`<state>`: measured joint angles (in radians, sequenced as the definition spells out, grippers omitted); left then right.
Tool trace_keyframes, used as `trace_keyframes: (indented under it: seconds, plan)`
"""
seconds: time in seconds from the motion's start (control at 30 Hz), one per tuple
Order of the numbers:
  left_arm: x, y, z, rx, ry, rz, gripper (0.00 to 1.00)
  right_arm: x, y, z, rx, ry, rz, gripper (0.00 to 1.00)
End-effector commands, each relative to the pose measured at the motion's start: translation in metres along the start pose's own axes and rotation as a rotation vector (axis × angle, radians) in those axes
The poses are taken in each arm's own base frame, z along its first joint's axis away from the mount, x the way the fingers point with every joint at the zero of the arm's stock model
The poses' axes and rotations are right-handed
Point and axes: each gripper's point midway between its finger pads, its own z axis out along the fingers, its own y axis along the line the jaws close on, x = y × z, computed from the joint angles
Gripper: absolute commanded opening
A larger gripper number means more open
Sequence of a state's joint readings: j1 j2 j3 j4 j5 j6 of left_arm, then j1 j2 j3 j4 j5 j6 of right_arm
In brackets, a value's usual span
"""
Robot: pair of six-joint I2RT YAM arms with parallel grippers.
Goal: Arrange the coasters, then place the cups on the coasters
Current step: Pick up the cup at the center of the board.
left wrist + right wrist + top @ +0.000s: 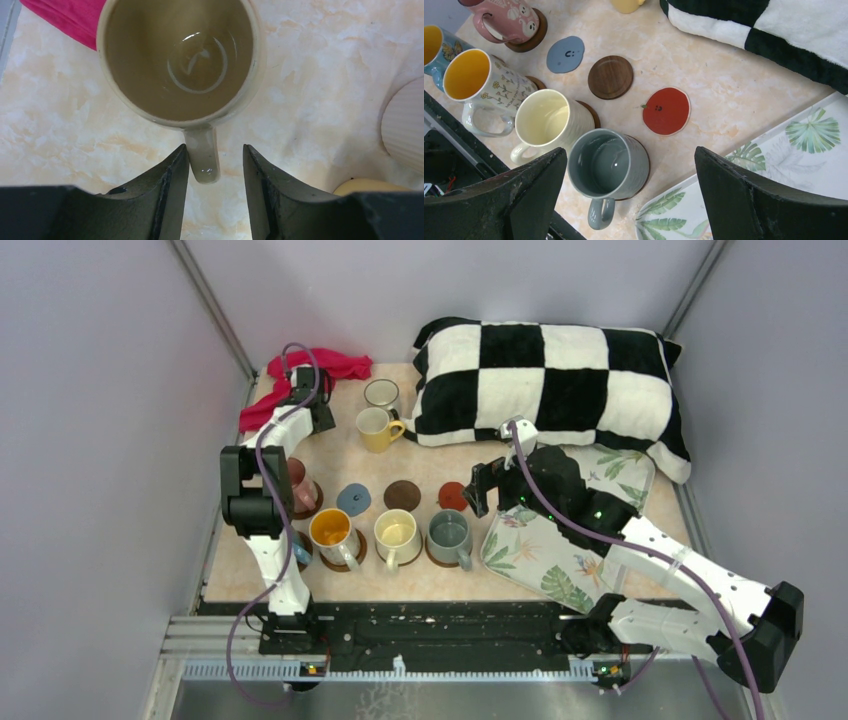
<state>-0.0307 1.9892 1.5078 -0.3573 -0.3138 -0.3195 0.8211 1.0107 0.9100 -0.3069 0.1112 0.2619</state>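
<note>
A tan cup (180,55) stands by the red cloth, its handle (204,155) between the fingers of my left gripper (215,148). The left finger touches the handle; a gap remains on the right, so the gripper is open. In the top view the left gripper (305,392) hides this cup. My right gripper (630,150) hangs wide open and holds nothing above the grey cup (606,165). Blue-grey (565,54), brown (610,77) and red (666,110) coasters lie bare. The grey, cream (549,120), floral (474,80), blue (434,45) and pink (506,17) cups stand on brown coasters.
A yellow cup (378,430) and a white cup (381,395) stand at the back. A checkered pillow (550,380) fills the back right, with a leaf-print tray (560,550) in front of it. A red cloth (325,365) lies in the back left corner.
</note>
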Motion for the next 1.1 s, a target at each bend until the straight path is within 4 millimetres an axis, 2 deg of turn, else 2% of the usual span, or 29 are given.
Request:
trace_keyframes:
  seconds: [0.0,0.33,0.83,0.97,1.07]
  plan:
    - [-0.014,0.005,-0.001,-0.043,-0.034,-0.041,0.5,-0.02,-0.001,-0.002,0.008,-0.058,0.005,0.99]
    - [-0.005,0.01,0.006,-0.073,-0.041,-0.082,0.5,-0.018,-0.001,-0.002,0.006,-0.057,0.007,0.99]
    - [0.008,0.01,0.015,-0.081,-0.029,-0.127,0.45,-0.017,-0.002,-0.003,0.01,-0.055,0.007,0.99]
    - [0.005,0.01,0.016,-0.079,-0.04,-0.13,0.39,-0.015,-0.003,-0.003,0.01,-0.052,0.006,0.99]
    - [0.003,0.009,0.015,-0.076,-0.048,-0.134,0.31,-0.016,-0.002,-0.003,0.01,-0.054,0.007,0.99]
